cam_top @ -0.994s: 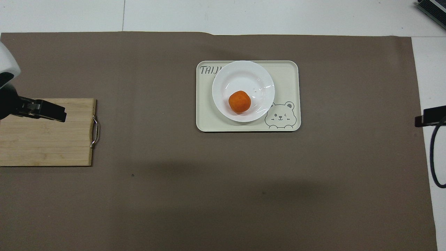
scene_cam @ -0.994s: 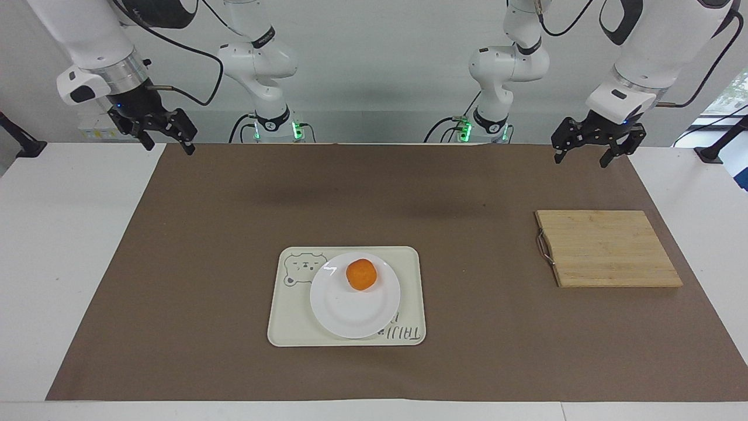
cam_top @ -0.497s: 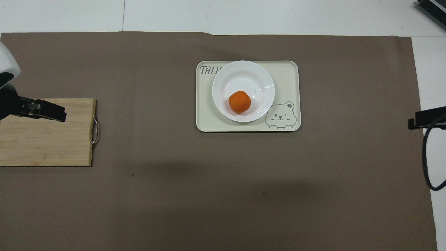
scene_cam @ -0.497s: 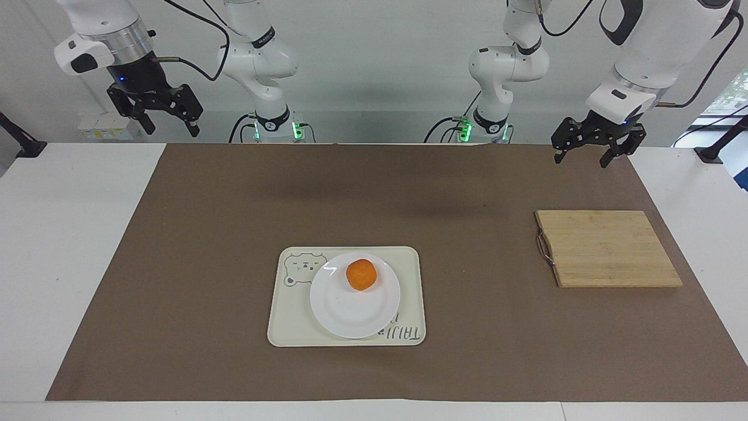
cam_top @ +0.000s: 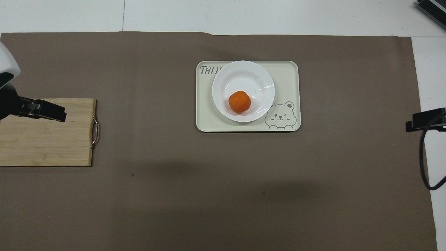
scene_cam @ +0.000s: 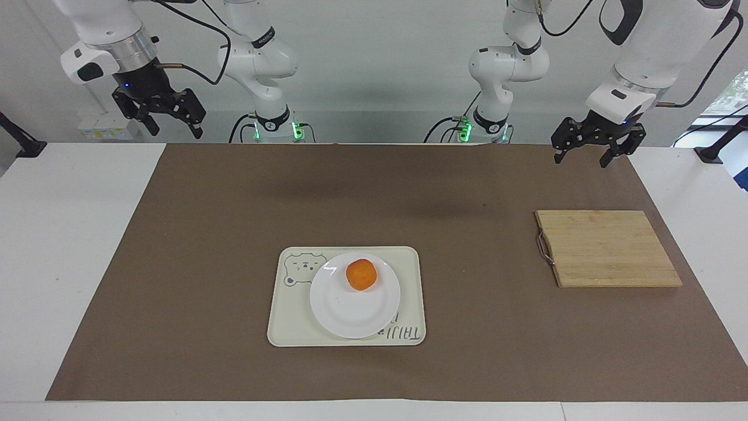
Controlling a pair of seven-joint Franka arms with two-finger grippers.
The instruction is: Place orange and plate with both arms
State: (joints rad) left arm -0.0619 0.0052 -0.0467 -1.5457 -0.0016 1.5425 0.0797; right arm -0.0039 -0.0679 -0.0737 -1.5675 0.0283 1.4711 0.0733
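Note:
The orange lies on the white plate, toward the plate's edge nearer the robots. The plate sits on a cream bear tray in the middle of the brown mat. My left gripper hangs open and empty, raised over the left arm's end of the table; one of its fingers shows over the cutting board. My right gripper hangs open and empty, raised over the right arm's end; in the overhead view only its tip shows. Both are well apart from the plate.
A bamboo cutting board with a metal handle lies on the mat toward the left arm's end. The brown mat covers most of the white table. A black cable hangs by the right gripper.
My right gripper has stayed above its end of the table, shifting slightly toward the middle. The left arm, orange, plate and tray have not moved.

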